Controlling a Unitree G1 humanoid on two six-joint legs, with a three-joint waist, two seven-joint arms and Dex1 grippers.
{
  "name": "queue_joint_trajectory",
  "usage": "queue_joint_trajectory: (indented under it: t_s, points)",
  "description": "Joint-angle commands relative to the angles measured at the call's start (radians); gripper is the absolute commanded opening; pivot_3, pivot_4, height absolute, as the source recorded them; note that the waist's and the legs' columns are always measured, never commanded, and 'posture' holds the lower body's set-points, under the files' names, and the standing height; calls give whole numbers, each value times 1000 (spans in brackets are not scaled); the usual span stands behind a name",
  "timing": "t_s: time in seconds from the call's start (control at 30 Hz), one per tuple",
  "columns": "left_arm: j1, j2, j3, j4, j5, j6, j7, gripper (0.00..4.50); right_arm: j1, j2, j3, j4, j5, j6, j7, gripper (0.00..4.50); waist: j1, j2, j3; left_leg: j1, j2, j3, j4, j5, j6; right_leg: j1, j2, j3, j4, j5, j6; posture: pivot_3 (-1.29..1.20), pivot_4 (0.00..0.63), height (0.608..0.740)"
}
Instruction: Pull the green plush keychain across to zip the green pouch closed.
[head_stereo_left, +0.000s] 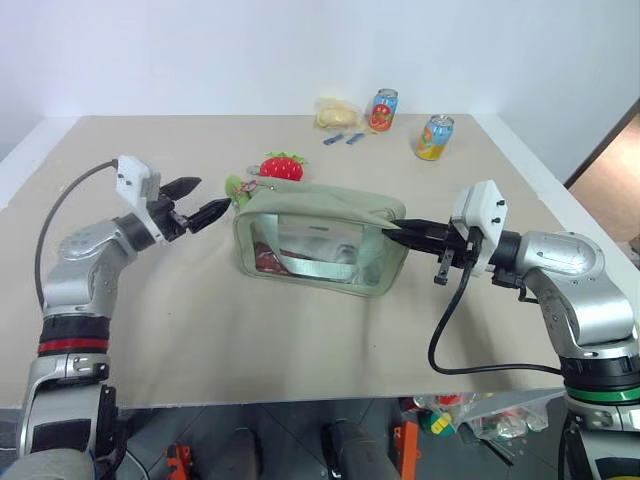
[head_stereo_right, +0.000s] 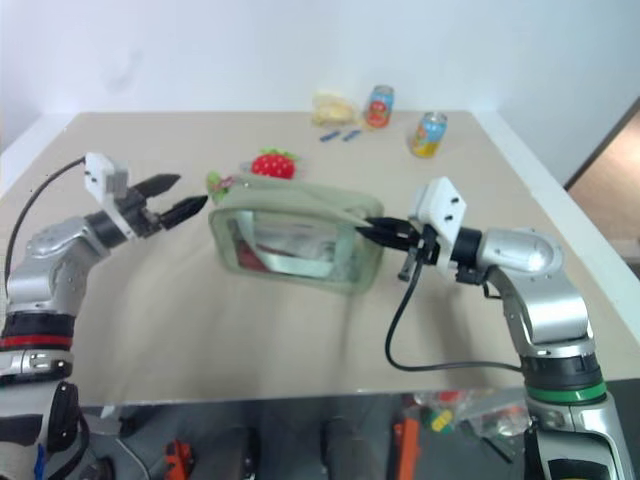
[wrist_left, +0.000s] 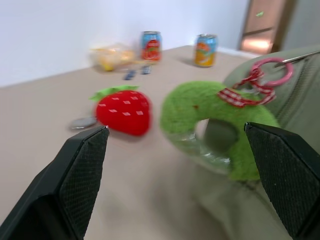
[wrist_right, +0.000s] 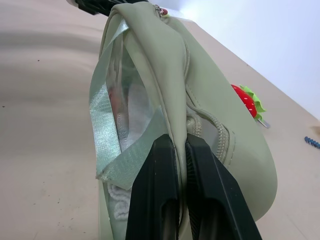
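Right claw (head_stereo_left: 393, 231) pinching green pouch (head_stereo_left: 318, 235) end.

Beige table (head_stereo_left: 300, 350) against plain white wall (head_stereo_left: 250, 50); wooden door (wrist_left: 262, 25) and brown floor (head_stereo_left: 610, 190) at right.

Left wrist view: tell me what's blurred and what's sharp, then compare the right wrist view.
Left wrist view: green plush keychain and strawberry plush smeared soft, the black fingers crisper. Right wrist view: green pouch fabric and zipper sharp.
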Motion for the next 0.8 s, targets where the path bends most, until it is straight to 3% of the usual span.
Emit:
queue_joint_trajectory:
  t_s: [0.03, 0.23, 0.57, 0.8]
  points:
    - [-67, 9, -5, 96, -5, 22, -80, 4500, 4, -5, 11, -35, 0, -8, 1, 53, -1, 0, 0, 0, 0, 0, 0, 0, 0, 0, 0, 0, 0, 0, 0, 0, 150, 740]
    - [-168, -18, 4, 276, 2, 54, -115, 4500, 15, -13, 7, -50, 1, -6, -3, 53, -2, 0, 0, 0, 0, -1, 0, 0, 0, 0, 1, 0, 0, 0, 0, 0, 150, 740]
    - [-256, -58, 33, 424, -7, 52, -148, 4500, 35, -32, -7, -59, 3, -1, -8, 53, -2, 0, 0, 0, 0, -1, 0, 0, 0, 0, 1, 0, 0, 1, 2, 0, 150, 740]
    - [-287, -70, 73, 493, -6, 16, -142, 2376, 35, -32, -1, -54, -1, -5, -17, 0, -1, 0, 0, -1, 0, -1, 0, 0, 0, 0, 1, 0, 0, 1, 2, 0, 150, 740]
